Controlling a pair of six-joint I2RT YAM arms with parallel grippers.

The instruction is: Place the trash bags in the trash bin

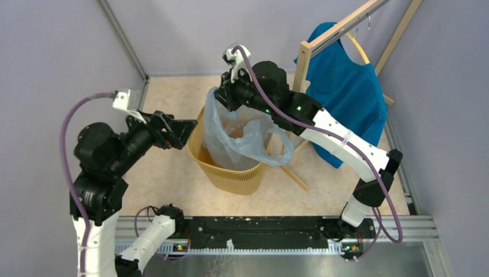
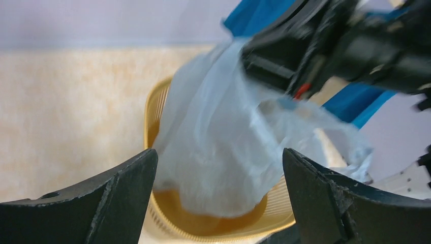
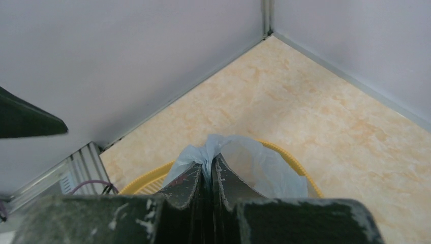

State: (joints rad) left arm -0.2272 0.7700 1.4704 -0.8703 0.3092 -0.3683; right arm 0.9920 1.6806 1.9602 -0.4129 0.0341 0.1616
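Right jaws pinch trash bag (image 1: 232, 137) above bin (image 1: 233, 176).

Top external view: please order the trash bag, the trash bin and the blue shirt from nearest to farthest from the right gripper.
1. trash bag, pinched in the right gripper.
2. trash bin, just below it.
3. blue shirt, hanging at the right.

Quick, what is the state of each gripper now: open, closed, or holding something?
Left gripper: open, holding nothing.
Right gripper: closed on the trash bag.
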